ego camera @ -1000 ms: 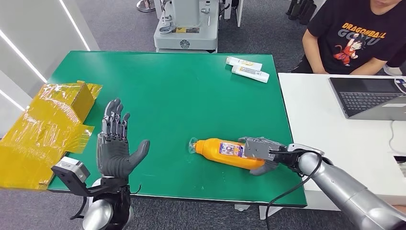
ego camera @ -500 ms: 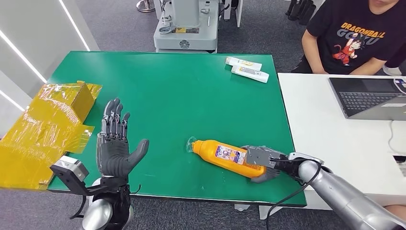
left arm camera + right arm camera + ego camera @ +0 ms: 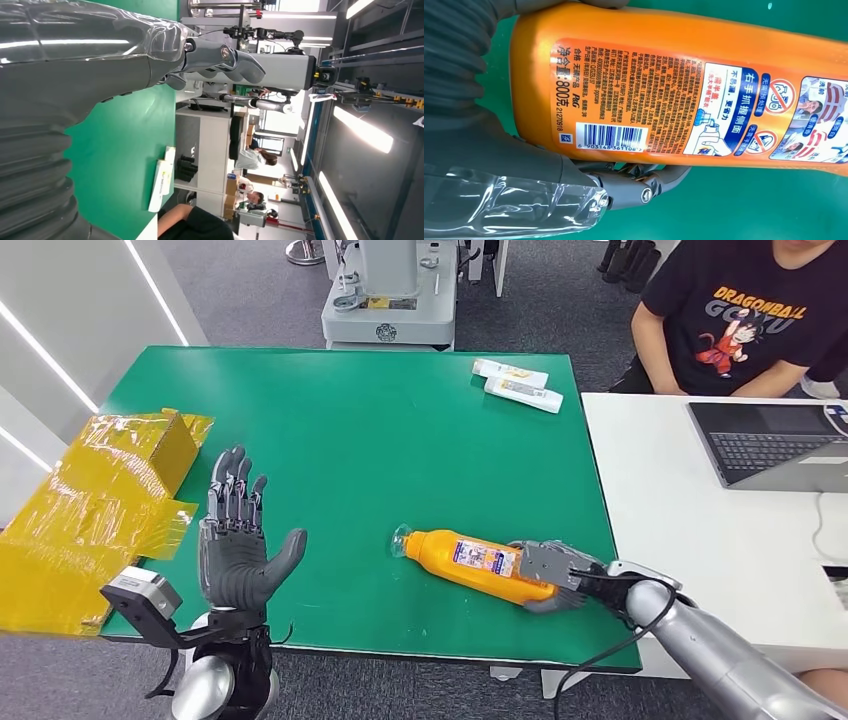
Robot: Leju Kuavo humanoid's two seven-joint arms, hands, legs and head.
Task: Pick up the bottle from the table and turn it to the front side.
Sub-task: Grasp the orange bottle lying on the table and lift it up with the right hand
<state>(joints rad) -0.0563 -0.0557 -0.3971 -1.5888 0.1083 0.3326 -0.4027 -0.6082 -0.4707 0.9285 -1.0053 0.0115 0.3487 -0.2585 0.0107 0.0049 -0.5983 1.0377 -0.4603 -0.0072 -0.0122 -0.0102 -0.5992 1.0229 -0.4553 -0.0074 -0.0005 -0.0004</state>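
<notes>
Near the front right of the green table, the orange plastic bottle lies on its side, its clear cap end pointing left toward the table's middle and its base end toward the right. The robot's right hand wraps that base end, fingers along the far side and the thumb coming up from the near side; in the right wrist view the printed back label with its barcode faces up, and the grey fingers show along the bottle's lower edge against the green surface. Whether the bottle is resting on the table or just lifted off it is hard to judge from here.

The bottle sits close to the near edge and not far from the table's right edge, where a white desk butts up. To its left and beyond it the green surface lies open.

At the near left the left hand stands upright above the table with palm showing, fingers spread and nothing in them. Just left of it a crumpled yellow film-wrapped box overhangs the left edge.

At the far right corner lie two white tubes side by side. Beyond the desk sits a person in a black printed T-shirt behind an open laptop.
</notes>
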